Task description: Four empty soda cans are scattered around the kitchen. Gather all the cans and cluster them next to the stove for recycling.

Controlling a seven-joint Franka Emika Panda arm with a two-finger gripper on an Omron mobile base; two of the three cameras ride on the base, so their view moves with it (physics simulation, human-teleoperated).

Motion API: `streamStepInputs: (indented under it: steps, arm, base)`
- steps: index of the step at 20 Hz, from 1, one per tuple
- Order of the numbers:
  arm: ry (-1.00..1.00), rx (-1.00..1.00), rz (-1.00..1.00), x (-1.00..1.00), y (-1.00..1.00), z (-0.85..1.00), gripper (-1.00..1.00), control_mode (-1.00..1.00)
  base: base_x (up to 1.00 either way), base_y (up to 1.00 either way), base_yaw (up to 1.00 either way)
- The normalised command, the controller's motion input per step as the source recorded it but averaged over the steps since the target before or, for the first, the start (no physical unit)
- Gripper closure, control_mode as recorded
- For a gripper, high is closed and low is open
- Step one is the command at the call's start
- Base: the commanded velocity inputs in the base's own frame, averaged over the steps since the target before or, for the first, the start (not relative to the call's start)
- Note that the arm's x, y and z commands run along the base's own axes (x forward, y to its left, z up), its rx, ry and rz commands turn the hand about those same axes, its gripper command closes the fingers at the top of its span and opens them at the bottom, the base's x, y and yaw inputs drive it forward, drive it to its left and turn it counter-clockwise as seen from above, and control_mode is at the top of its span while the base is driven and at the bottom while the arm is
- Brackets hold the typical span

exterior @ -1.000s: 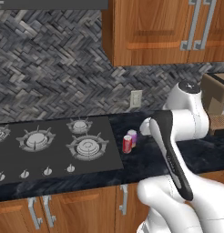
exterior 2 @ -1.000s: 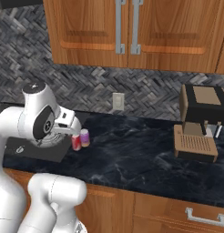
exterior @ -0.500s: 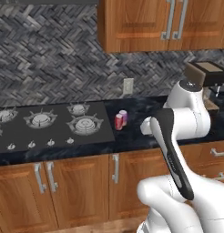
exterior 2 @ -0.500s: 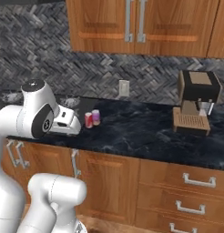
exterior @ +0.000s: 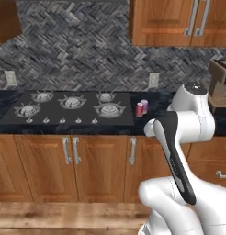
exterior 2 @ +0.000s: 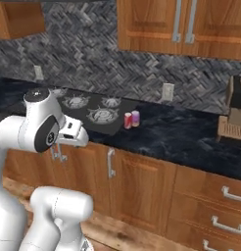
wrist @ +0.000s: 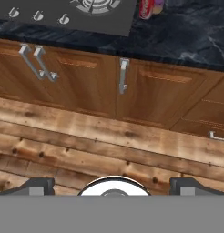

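Note:
Two soda cans stand upright side by side on the black counter, just off the stove's (exterior: pixel 69 108) right edge: a red one (exterior: pixel 139 109) and a paler pink one (exterior: pixel 144 105). The right base view shows the red can (exterior 2: pixel 127 120) and the pink can (exterior 2: pixel 135 118) beside the stove (exterior 2: pixel 93 110). In the hand view the same pair, red (wrist: pixel 146 8) and pink (wrist: pixel 158 5), sits at the top edge. My gripper (wrist: pixel 113 186) is open and holds nothing. It hangs back from the counter, over the wood floor, well short of the cans.
A brown coffee machine (exterior 2: pixel 236 110) stands on the counter at the far right. Base cabinets with metal handles (wrist: pixel 124 75) line the front under the counter. Wood plank floor (wrist: pixel 109 150) lies between me and the cabinets. Upper cabinets (exterior: pixel 179 23) hang above.
The whole picture has shifted: the base has backed away from the counter, so more stove, cabinets and floor show. The two cans stay by the stove. The gripper stays open.

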Motion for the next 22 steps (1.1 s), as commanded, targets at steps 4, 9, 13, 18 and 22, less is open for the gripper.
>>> streamStepInputs:
  steps: [4, 9, 13, 18, 22]
  arm:
    - [0.00, 0.00, 0.00, 0.00, 0.00, 0.00, -1.00, 1.00]
    - [0.00, 0.00, 0.00, 0.00, 0.00, 0.00, -1.00, 1.00]
    - [0.00, 0.00, 0.00, 0.00, 0.00, 0.00, -1.00, 1.00]
    - [0.00, 0.00, 0.00, 0.00, 0.00, 0.00, -1.00, 1.00]
    - [0.00, 0.00, 0.00, 0.00, 0.00, 0.00, -1.00, 1.00]
  base:
    - [-0.07, 0.00, 0.50]
    - [-0.02, 0.00, 0.50]
    - [-0.02, 0.00, 0.50]
    - [-0.02, 0.00, 0.50]
    - [0.00, 0.00, 0.50]
